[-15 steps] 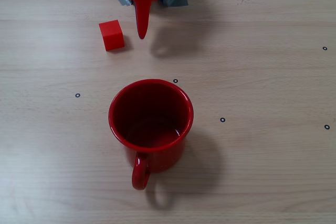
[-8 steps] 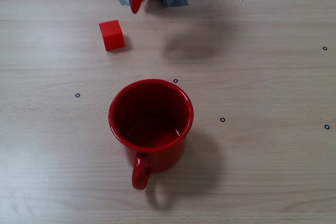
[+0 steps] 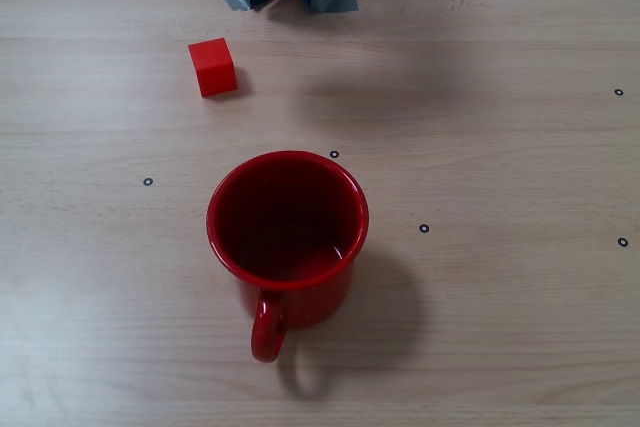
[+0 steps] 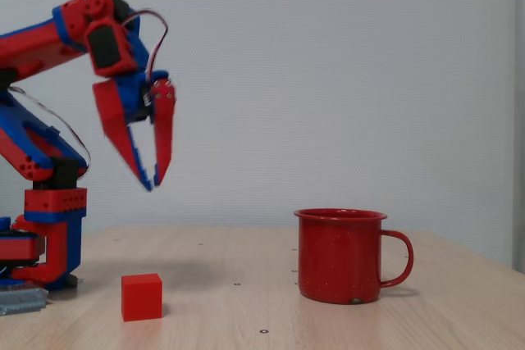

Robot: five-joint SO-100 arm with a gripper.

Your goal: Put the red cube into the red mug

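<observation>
Now, side fixed view, left to right: gripper (image 4: 153, 178) hanging high in air, fingers pointing down, jaws slightly parted, holding nothing. Red cube (image 4: 141, 297) sitting on table (image 4: 246, 317) below gripper, untouched. Red mug (image 4: 340, 255) standing upright well apart at right, handle pointing right.

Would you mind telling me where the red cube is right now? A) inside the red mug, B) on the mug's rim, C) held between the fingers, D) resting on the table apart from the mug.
D: the red cube sits on the table, left of the red mug, with the gripper high above.
</observation>
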